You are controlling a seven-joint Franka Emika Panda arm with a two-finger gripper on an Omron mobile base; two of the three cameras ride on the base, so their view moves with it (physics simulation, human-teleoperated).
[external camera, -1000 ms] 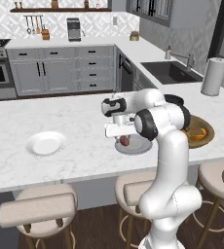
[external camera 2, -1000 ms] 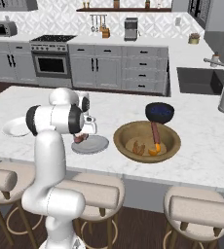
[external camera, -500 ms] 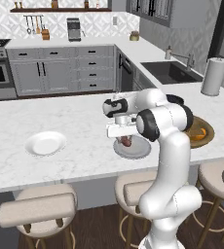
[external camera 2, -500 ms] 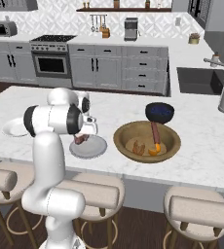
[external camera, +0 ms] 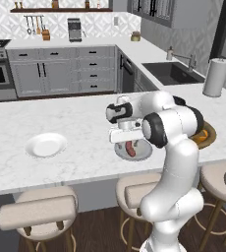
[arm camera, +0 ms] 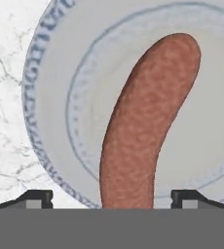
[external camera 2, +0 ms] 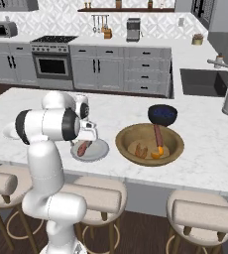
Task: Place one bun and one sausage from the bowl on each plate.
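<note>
My gripper (arm camera: 112, 197) is spread wide, tips clear on either side of the sausage (arm camera: 143, 121), which lies on the grey plate (arm camera: 50, 112) at the centre of the hand view. In the left base view that plate (external camera: 143, 152) sits mid-frame under my hand and the white plate (external camera: 46, 145) waits at left; the bowl (external camera 2: 149, 144) is right of centre in the right base view. I judge it best to lift straight up, so neither tip nudges the sausage
</note>
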